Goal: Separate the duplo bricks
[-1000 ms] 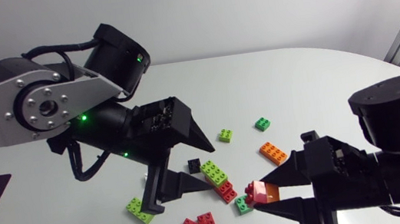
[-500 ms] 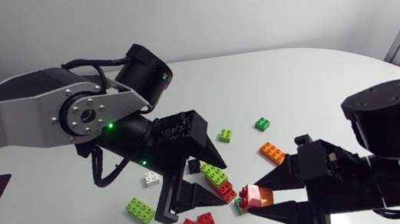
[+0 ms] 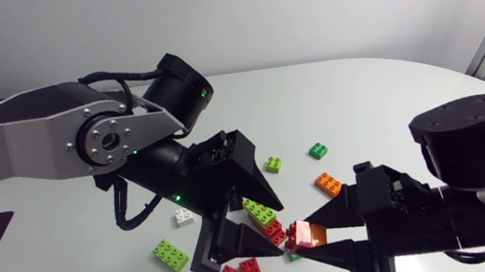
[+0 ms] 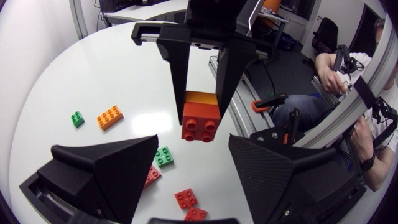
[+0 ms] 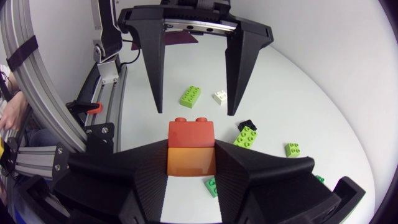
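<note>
Right wrist view: right end effector [image 5: 191, 150] clamps red-orange duplo stack [image 5: 191, 134]; left end effector [image 5: 194, 111] spread.

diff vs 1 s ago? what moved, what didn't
The left tool swung in from its side toward the middle, open, and now points at the red-and-orange stack. The right tool, shut on that stack throughout, carried it slightly toward the left tool. Nothing was taken or let go. A white brick came into view. The orange brick and other loose bricks stayed put.
</note>
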Action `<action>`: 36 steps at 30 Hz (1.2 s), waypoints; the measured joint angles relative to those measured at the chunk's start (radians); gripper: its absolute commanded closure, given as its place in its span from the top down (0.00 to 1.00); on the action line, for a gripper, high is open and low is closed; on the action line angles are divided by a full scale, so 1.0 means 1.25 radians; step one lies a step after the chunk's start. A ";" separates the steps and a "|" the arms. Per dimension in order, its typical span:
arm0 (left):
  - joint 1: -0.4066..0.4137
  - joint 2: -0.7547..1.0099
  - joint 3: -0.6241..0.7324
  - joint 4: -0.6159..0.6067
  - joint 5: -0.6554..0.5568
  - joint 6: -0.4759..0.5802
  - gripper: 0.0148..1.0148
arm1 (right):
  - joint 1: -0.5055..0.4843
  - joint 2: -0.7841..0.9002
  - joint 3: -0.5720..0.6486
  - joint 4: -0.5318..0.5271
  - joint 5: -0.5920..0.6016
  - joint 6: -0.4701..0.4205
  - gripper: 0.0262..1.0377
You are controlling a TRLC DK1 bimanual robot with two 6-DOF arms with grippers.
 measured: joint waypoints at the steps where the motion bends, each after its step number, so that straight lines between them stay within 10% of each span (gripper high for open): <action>1: -0.003 0.000 0.000 0.000 0.002 0.000 0.77 | 0.000 0.000 0.000 0.000 0.000 0.000 0.26; 36: -0.055 0.022 0.021 0.074 -0.011 -0.042 0.68 | 0.000 -0.011 0.000 0.000 -0.001 0.000 0.26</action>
